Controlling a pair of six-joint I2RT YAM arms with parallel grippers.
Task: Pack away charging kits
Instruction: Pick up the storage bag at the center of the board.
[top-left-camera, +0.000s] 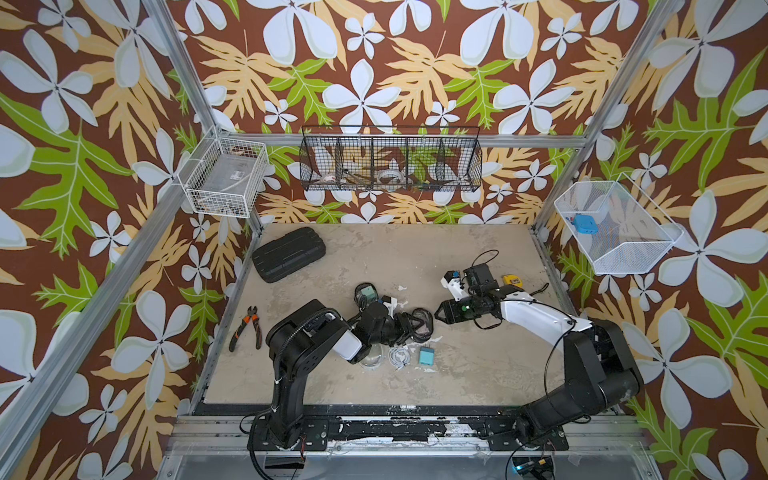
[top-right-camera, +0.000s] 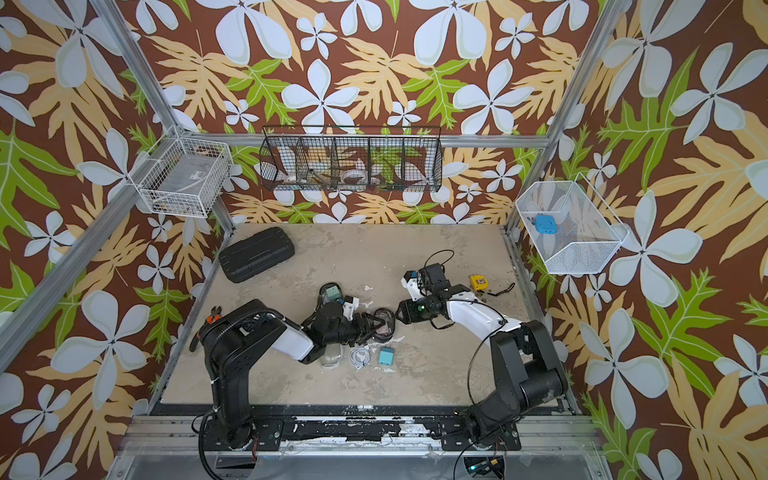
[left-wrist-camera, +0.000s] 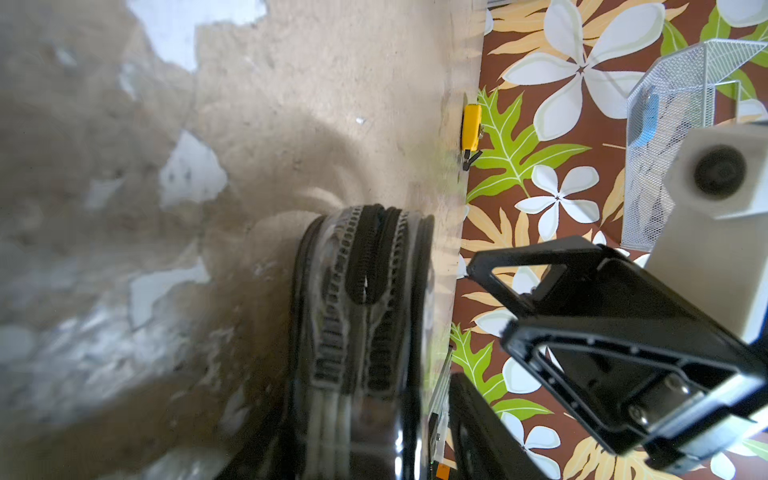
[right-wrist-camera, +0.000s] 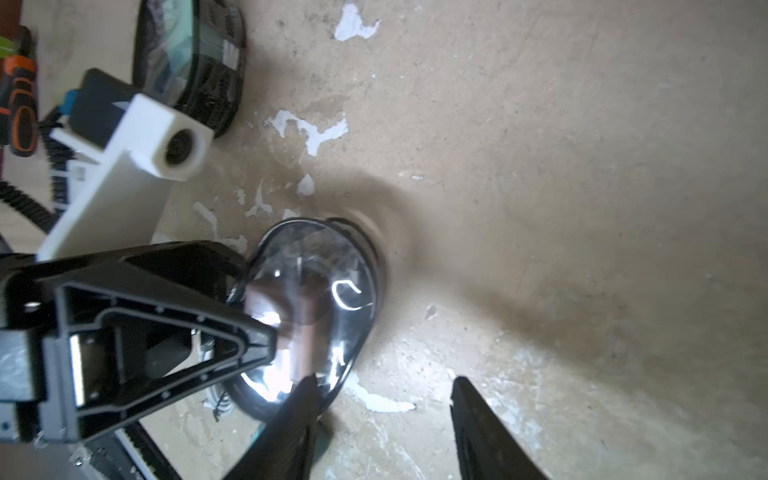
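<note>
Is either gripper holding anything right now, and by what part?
The right gripper is open and holds nothing. The left gripper flanks one end of the black-rimmed pouch; whether it grips cannot be told.

No legible text, label or number anywhere

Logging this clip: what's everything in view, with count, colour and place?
hard case: 1, black, table far-left corner.
pliers: 1, orange-black handles, left table edge.
black-rimmed pouches: 2; one mid-table holding a mint block, one between the grippers holding a pinkish block.
clear pouch: 1, front-centre.
cable: 1, white, coiled, right of it.
plug block: 1, teal, right of cable.
tape measure: 1, yellow, table's right side.
wall baskets: 3; black at back, white at left, white mesh at right holding a blue gadget.
left gripper: open around the second pouch.
right gripper: open, beside that pouch.
</note>
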